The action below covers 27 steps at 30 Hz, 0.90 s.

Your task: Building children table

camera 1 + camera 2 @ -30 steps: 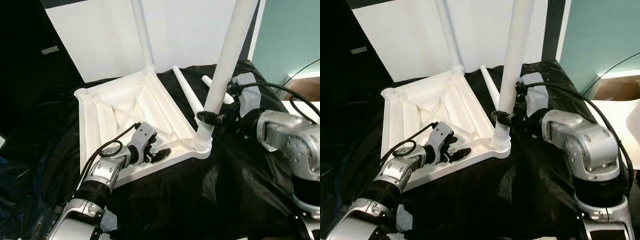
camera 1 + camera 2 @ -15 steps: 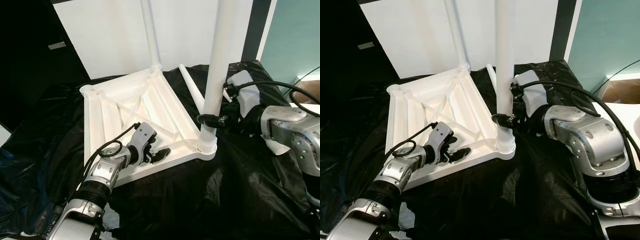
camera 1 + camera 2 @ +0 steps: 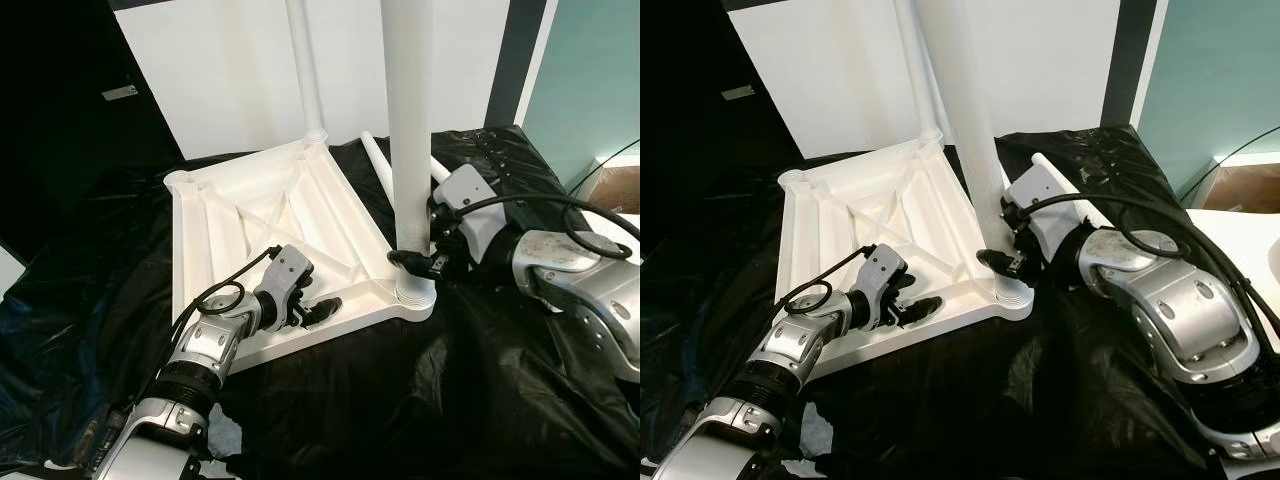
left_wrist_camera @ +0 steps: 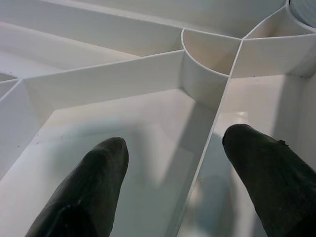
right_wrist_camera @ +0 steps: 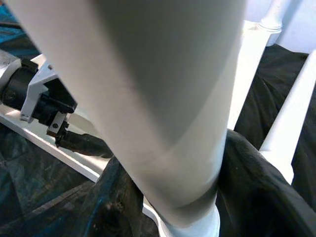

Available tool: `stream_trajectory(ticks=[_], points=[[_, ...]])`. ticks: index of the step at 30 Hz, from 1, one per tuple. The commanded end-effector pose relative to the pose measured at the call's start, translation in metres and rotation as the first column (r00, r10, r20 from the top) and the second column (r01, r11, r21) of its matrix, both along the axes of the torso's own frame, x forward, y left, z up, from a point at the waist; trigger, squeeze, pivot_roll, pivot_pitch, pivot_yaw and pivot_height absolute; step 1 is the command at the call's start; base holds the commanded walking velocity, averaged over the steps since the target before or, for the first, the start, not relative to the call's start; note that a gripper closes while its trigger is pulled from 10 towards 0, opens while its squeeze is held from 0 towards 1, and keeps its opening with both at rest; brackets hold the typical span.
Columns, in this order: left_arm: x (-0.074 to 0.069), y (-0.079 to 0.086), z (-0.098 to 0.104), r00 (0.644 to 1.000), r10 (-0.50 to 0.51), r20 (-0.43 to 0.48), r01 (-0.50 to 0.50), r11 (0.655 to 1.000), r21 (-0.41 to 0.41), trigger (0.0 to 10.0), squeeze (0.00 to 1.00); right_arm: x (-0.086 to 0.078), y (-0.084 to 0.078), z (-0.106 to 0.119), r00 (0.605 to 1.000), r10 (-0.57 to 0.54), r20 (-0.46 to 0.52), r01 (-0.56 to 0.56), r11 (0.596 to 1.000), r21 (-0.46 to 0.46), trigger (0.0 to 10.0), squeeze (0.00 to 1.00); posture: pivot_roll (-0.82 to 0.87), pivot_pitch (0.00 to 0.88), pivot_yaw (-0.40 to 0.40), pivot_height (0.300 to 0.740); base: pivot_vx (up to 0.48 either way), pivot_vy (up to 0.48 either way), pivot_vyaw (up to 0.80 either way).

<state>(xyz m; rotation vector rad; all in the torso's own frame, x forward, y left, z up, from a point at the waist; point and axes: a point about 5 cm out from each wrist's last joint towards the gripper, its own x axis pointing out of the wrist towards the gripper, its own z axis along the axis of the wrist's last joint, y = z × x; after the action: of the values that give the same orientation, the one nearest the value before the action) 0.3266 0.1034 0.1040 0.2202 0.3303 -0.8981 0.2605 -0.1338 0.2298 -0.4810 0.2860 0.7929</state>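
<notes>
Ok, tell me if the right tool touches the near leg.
Touching: in the left eye view the right tool clamps the upright white leg just above its socket.

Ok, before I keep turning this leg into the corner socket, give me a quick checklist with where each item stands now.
1. Right gripper shut on the white tapered table leg near its base: ok.
2. Leg upright in the corner socket: ok.
3. Leg fully seated: cannot tell.
4. Left gripper bracing the upturned white ribbed plastic tabletop, fingers open astride a rib: ok.
5. Far leg standing in its corner: ok.
6. Spare legs lying on the black plastic sheet, within reach: ok.
</notes>
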Motion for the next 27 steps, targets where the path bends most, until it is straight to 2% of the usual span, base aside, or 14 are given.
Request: stream_trajectory(ticks=[1, 2, 4, 5, 8, 12, 18, 21, 22, 24, 25, 26, 27], points=[[-0.001, 0.004, -0.003, 1.000, -0.015, -0.013, 0.016, 1.000, 0.016, 10.0, 0.00, -0.004, -0.004, -0.034, 0.975, -0.049, -0.216, 0.044, 0.999, -0.027, 10.0, 0.00, -0.20, 0.000, 0.137, 0.740, 0.000, 0.000, 0.00], [-0.001, 0.004, -0.003, 1.000, -0.015, -0.013, 0.016, 1.000, 0.016, 10.0, 0.00, -0.004, -0.004, -0.034, 0.975, -0.049, -0.216, 0.044, 0.999, -0.027, 10.0, 0.00, -0.20, 0.000, 0.137, 0.740, 0.000, 0.000, 0.00], [-0.001, 0.004, -0.003, 1.000, -0.019, -0.014, 0.019, 1.000, 0.017, 10.0, 0.00, -0.004, -0.004, -0.037, 0.955, -0.086, -0.284, 0.104, 0.993, 0.050, 10.0, 0.00, -0.21, 0.000, 0.139, 0.740, 0.000, 0.000, 0.00], [-0.001, 0.004, -0.003, 1.000, -0.019, -0.014, 0.019, 1.000, 0.017, 10.0, 0.00, -0.004, -0.004, -0.037, 0.955, -0.086, -0.284, 0.104, 0.993, 0.050, 10.0, 0.00, -0.21, 0.000, 0.139, 0.740, 0.000, 0.000, 0.00], [-0.001, 0.003, -0.003, 1.000, -0.023, -0.015, 0.023, 1.000, 0.018, 10.0, 0.00, -0.002, -0.001, -0.035, 0.922, -0.097, -0.376, 0.178, 0.966, 0.186, 10.0, 0.00, -0.21, 0.000, 0.141, 0.740, 0.000, 0.000, 0.00], [-0.001, 0.003, -0.003, 1.000, -0.024, -0.016, 0.024, 1.000, 0.017, 10.0, 0.00, 0.000, 0.000, -0.033, 0.916, -0.085, -0.392, 0.187, 0.956, 0.228, 10.0, 0.00, -0.21, 0.000, 0.141, 0.740, 0.000, 0.000, 0.00], [-0.001, 0.003, -0.004, 1.000, -0.021, -0.017, 0.021, 1.000, 0.018, 10.0, 0.00, 0.000, 0.000, -0.032, 0.912, -0.089, -0.401, 0.197, 0.952, 0.235, 10.0, 0.00, -0.20, 0.000, 0.137, 0.740, 0.000, 0.000, 0.00], [-0.001, 0.003, -0.004, 1.000, -0.019, -0.017, 0.020, 1.000, 0.018, 10.0, 0.00, 0.000, 0.001, -0.032, 0.922, -0.093, -0.375, 0.188, 0.956, 0.225, 10.0, 0.00, -0.20, 0.000, 0.136, 0.740, 0.000, 0.000, 0.00], [-0.002, 0.004, -0.004, 1.000, -0.017, -0.017, 0.017, 1.000, 0.018, 10.0, 0.00, 0.002, 0.003, -0.033, 0.945, -0.129, -0.302, 0.200, 0.955, 0.218, 10.0, 0.00, -0.20, 0.000, 0.135, 0.740, 0.000, 0.000, 0.00], [-0.002, 0.004, -0.004, 1.000, -0.016, -0.017, 0.017, 1.000, 0.018, 10.0, 0.00, 0.002, 0.004, -0.034, 0.950, -0.153, -0.274, 0.217, 0.951, 0.222, 10.0, 0.00, -0.20, 0.000, 0.135, 0.740, 0.000, 0.000, 0.00], [-0.002, 0.003, -0.004, 1.000, -0.017, -0.017, 0.017, 1.000, 0.018, 10.0, 0.00, 0.005, 0.005, -0.035, 0.949, -0.200, -0.243, 0.260, 0.932, 0.252, 10.0, 0.00, -0.20, 0.000, 0.134, 0.740, 0.000, 0.000, 0.00], [-0.002, 0.003, -0.004, 1.000, -0.017, -0.017, 0.017, 1.000, 0.018, 10.0, 0.00, 0.005, 0.005, -0.035, 0.949, -0.200, -0.243, 0.260, 0.932, 0.252, 10.0, 0.00, -0.20, 0.000, 0.134, 0.740, 0.000, 0.000, 0.00], [-0.002, 0.003, -0.004, 1.000, -0.017, -0.017, 0.018, 1.000, 0.017, 10.0, 0.00, 0.007, 0.005, -0.036, 0.944, -0.245, -0.222, 0.303, 0.909, 0.287, 10.0, 0.00, -0.20, 0.000, 0.135, 0.740, 0.000, 0.000, 0.00]])
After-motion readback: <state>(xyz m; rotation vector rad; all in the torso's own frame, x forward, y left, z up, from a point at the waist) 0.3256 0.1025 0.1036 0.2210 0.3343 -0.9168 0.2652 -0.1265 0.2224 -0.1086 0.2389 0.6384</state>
